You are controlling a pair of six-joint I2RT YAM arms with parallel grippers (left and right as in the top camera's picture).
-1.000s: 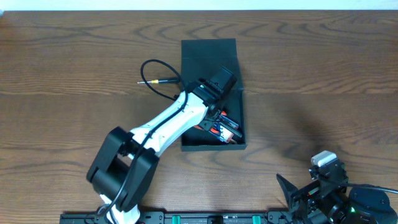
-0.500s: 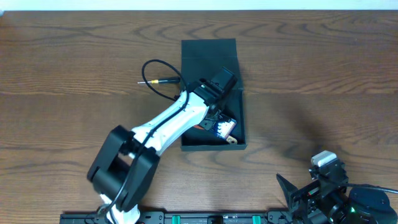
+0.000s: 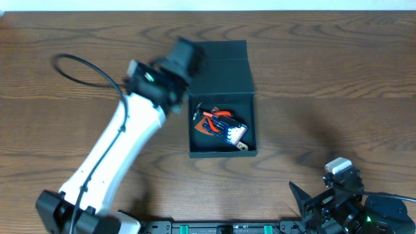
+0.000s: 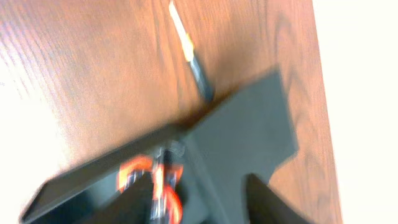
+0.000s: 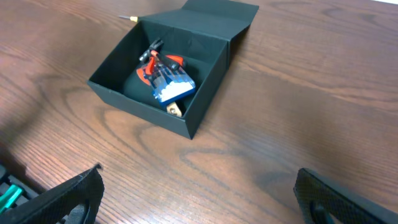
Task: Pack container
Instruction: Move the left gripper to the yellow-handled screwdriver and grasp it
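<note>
The container (image 3: 223, 153) is a dark, square box that stands open mid-table, its flap lid (image 3: 218, 64) folded back. Inside lie orange-handled pliers (image 3: 216, 116) and a small blue pack (image 3: 231, 132); the right wrist view shows both in the container (image 5: 148, 112). My left gripper (image 3: 188, 53), blurred, hovers over the lid's left corner. In its wrist view the left gripper (image 4: 199, 210) is open and holds nothing, with the lid (image 4: 245, 127) and pliers (image 4: 163, 186) below it. My right gripper (image 5: 202, 205) stands wide open over bare wood near the front right.
A slim black tool with a yellow tip (image 4: 191, 61) lies on the wood just left of the lid; its tip (image 5: 128, 17) shows beyond the box. The left arm's cable loop (image 3: 78, 65) hangs out to the far left. The right gripper (image 3: 307, 199) hovers high near the table's front edge.
The left gripper was shut in the container, where the blue pack lay with the pliers. The arm then swung up and left, out of the box, to the lid's corner, and the gripper began to open. The right arm stayed still.
</note>
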